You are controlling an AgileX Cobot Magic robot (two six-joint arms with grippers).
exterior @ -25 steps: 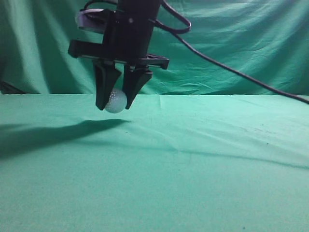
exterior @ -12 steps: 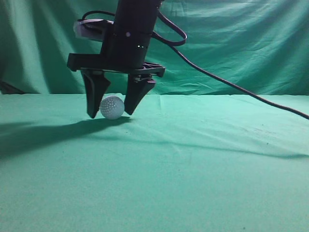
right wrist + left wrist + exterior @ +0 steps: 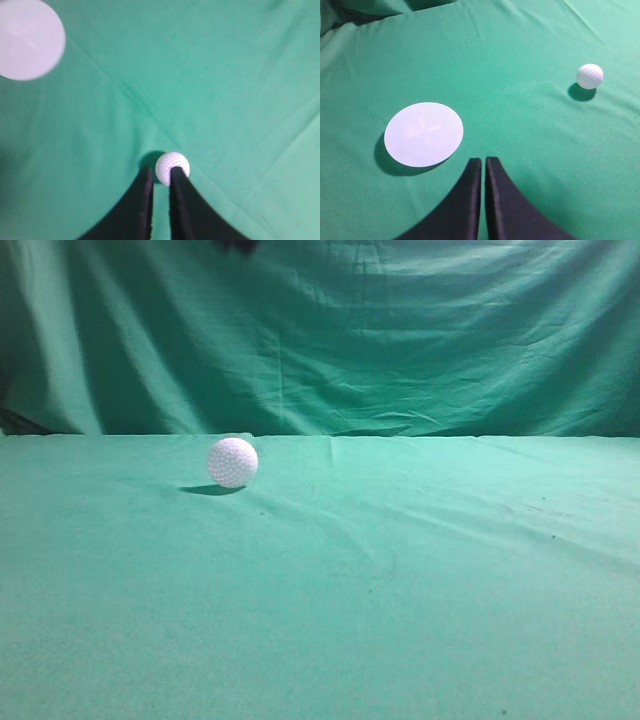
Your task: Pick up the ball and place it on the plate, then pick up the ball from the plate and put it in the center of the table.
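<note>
Ball [image 3: 232, 462] sits alone on the table [image 3: 420, 620], left of middle toward the back edge, well clear of the plate [image 3: 423, 134]; light, hard, rolls easily, so I'd pinch across its widest part. A second ago the right gripper [image 3: 160, 187] held it; now it's lifted clear, jaws narrowly parted, empty. Left gripper [image 3: 483, 162] clenched, empty.

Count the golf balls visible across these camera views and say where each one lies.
1. The ball rests alone on the table, apart from the plate; none seem hidden.
</note>
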